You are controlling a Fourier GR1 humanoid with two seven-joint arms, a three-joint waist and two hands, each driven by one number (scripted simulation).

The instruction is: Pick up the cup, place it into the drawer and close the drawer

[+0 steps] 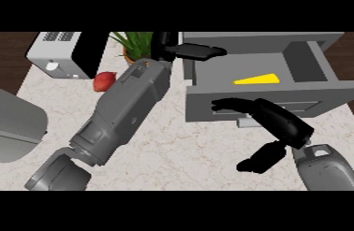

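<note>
The right hand (280, 125) hangs at the open drawer's (200, 108) front, fingers spread wide, holding nothing. The yellow cup (257, 79) lies inside the drawer. At its far left corner is the left hand (188, 50), fingers straight and empty.

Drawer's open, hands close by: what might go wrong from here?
The left robot hand hangs over the left rim of the drawer; if the right robot hand at the front panel pushes now, the left may get trapped. The cup lies in the drawer, so the drawer would close with it inside.
</note>
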